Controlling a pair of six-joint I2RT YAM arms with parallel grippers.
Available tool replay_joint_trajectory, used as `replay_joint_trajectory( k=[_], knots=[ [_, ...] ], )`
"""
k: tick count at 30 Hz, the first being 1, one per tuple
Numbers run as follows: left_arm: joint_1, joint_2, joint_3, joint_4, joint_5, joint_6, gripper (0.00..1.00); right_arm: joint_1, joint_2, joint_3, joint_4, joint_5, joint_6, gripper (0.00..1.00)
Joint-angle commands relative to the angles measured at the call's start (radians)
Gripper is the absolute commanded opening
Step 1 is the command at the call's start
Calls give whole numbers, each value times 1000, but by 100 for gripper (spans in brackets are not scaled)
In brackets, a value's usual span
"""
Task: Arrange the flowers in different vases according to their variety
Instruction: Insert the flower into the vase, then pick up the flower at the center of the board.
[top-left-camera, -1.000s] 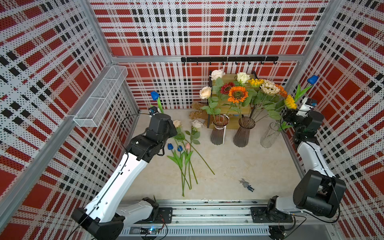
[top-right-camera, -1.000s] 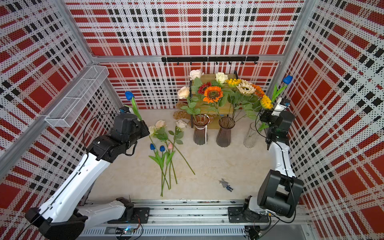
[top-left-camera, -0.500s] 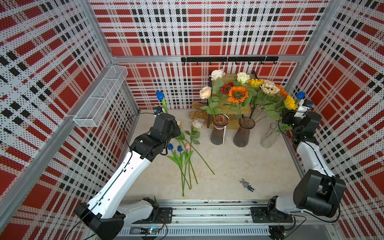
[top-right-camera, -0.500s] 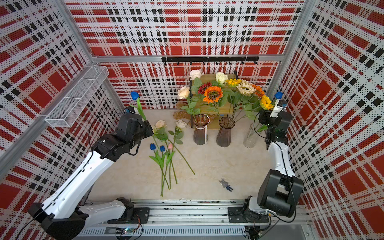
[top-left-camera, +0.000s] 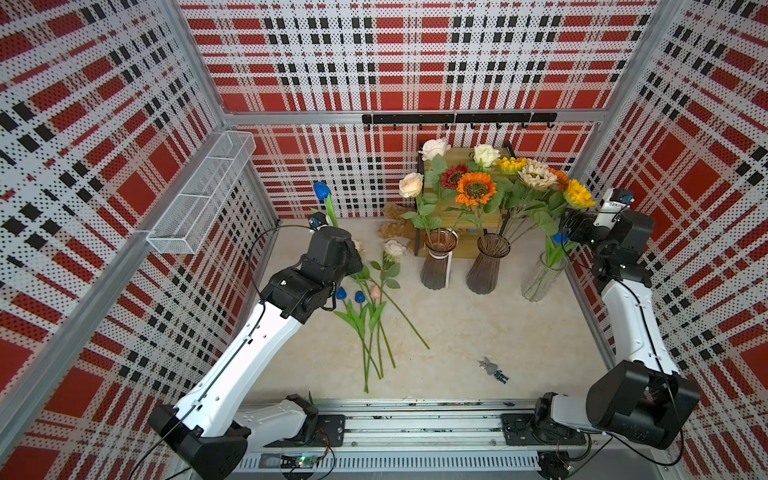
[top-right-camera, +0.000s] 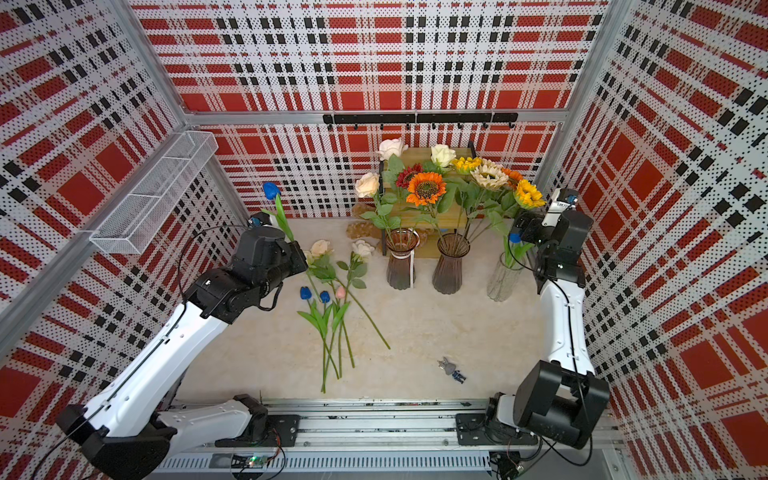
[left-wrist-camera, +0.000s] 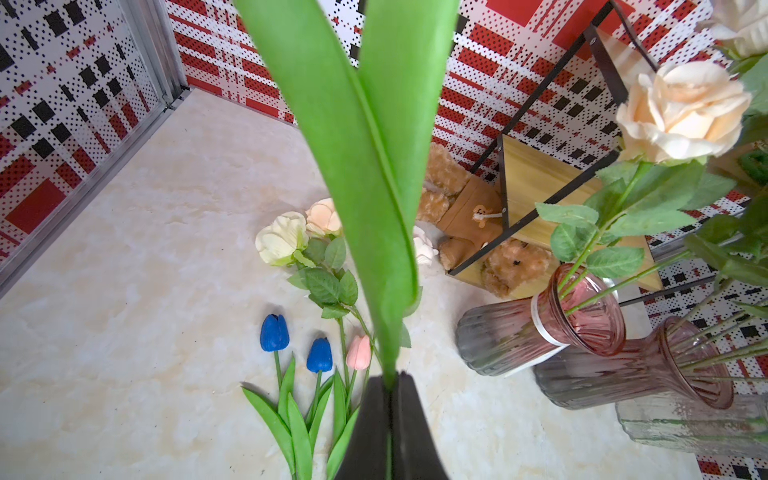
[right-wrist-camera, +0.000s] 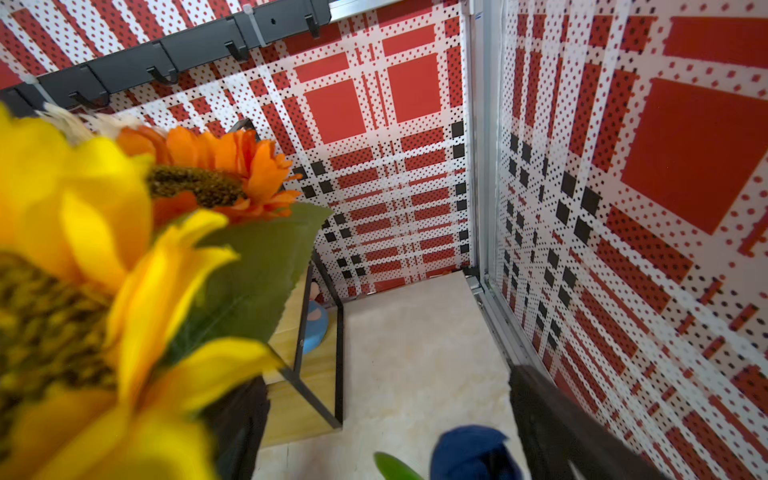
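Evidently mid-sort. Left gripper (left-wrist-camera: 390, 380): jaws closed on the stem of a blue tulip (top-left-camera: 322, 191), held upright and high off the counter (top-left-camera: 457, 328), probably so the long stem clears everything on the way across. Its likely home is the clear vase (top-left-camera: 542, 276) near the right wall, where a second blue tulip (top-left-camera: 560, 238) stands. Right gripper (right-wrist-camera: 386, 378) hangs over that bloom, jaws wide apart, gripping nothing. Rose vase (top-left-camera: 436, 270) holds the roses (top-left-camera: 410, 185); sunflower vase (top-left-camera: 485, 272), just beside it, holds the sunflowers (top-left-camera: 476, 189). Unsorted on the counter: loose tulips (top-left-camera: 359, 296), two blue and one pink, and loose roses (top-left-camera: 392, 248). In the way: the yellow sunflower (top-left-camera: 578, 194) leans out beside the right gripper, and together they crowd the clear vase's mouth. Wooden shelf (left-wrist-camera: 536, 174) and teddy bear (left-wrist-camera: 515, 262) sit behind the vases; the small figurine (top-left-camera: 492, 369) lies well apart.
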Motion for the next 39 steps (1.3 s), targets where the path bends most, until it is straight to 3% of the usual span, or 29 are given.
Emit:
replay_joint_trajectory(
  k=[1,9,17,20,27,30,34,39],
  knots=[
    [-7,-10,10,29,2,8,0,21,-60,51,-167,34,-11,98],
    [-19,4,25,48,28,25,0,21,-178,78,-314,163,-13,100],
    [-102,31,52,106,36,45,0,21,-346,106,-426,323,54,100],
    [-116,45,53,169,139,89,0,21,-383,149,-460,226,66,100],
    [-178,52,41,310,218,159,0,63,-335,208,-463,-294,146,97],
    [-180,55,46,353,234,166,0,216,-336,126,-359,-413,191,95],
    [-181,93,84,356,260,177,0,582,-285,68,-344,-252,134,92],
    [-200,120,109,358,276,176,0,811,-177,1,-189,-206,181,87]
  ],
)
